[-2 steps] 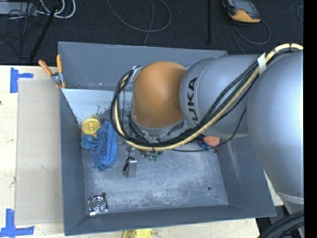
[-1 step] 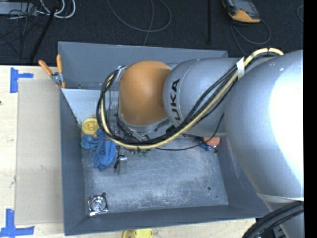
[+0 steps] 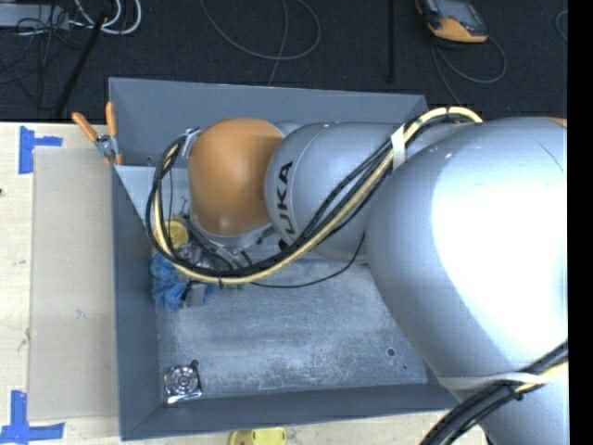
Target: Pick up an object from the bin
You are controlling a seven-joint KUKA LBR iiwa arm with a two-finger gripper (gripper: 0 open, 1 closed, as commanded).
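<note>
A crumpled blue thing (image 3: 170, 282) lies against the left wall of the bin (image 3: 135, 341), about midway along it. The gripper (image 3: 195, 277) is down just beside it on its right, touching or nearly so. Whether the gripper is spread or pressed together cannot be told, as the orange cover (image 3: 232, 179) and looping cables (image 3: 443, 114) hide it. A small yellow thing (image 3: 176, 233) sits just behind the blue one. A shiny metal piece (image 3: 182, 381) lies well apart in the near left corner. The grey arm (image 3: 463, 248) covers the bin's right side.
</note>
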